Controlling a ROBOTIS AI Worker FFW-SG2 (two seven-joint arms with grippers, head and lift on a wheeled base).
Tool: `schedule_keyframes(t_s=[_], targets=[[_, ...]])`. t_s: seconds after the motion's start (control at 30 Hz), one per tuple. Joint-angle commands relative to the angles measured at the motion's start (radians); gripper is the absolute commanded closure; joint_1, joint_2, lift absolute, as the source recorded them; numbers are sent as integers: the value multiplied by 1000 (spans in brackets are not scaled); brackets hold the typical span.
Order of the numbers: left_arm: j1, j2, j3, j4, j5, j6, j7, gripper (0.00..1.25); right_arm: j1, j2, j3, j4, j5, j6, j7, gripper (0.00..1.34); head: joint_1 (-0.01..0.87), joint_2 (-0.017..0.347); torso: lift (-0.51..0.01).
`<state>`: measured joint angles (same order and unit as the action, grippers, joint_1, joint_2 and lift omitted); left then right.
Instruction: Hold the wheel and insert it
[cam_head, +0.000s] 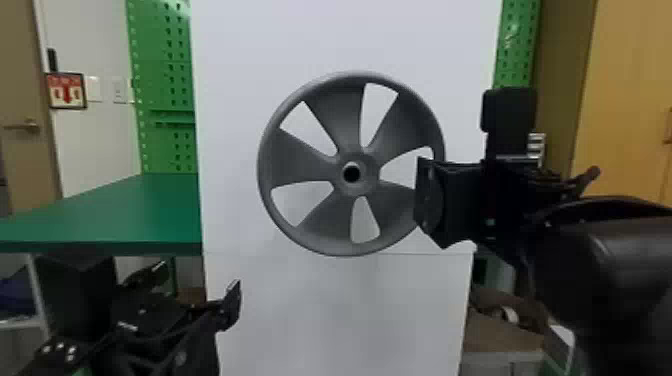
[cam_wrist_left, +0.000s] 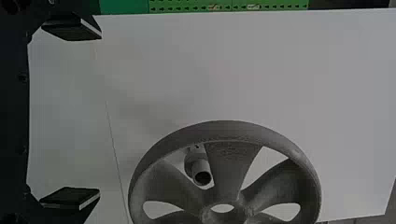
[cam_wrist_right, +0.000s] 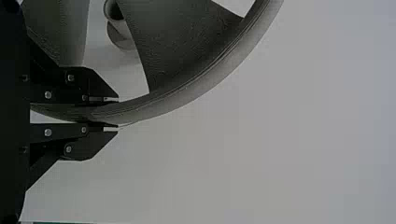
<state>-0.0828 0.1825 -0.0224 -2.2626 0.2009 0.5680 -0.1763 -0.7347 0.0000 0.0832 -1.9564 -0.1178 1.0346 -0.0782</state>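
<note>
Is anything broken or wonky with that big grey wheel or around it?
Nothing looks broken or spilled. The grey wheel looks whole, with the right gripper holding its rim. It's in front of the peg on the white board, which just looks like an unfinished job.

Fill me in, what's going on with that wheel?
The robot's right hand has the grey five-spoked wheel clamped by its rim, holding it up before a white panel. A hollow peg sticks out behind it, and the wheel isn't on it yet. The left hand is open and holds nothing.
</note>
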Motion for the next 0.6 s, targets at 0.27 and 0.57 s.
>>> schedule_keyframes(t_s=[0.27,0.57], targets=[[0,0,-2,2,0,-4,1,101,-23,1,-5,65,-6,-31,0,1233,210,9,-442],[0,0,-5,5,0,-7,4,101,-37,1,-8,105,3,-64,0,1233,210,9,-442]])
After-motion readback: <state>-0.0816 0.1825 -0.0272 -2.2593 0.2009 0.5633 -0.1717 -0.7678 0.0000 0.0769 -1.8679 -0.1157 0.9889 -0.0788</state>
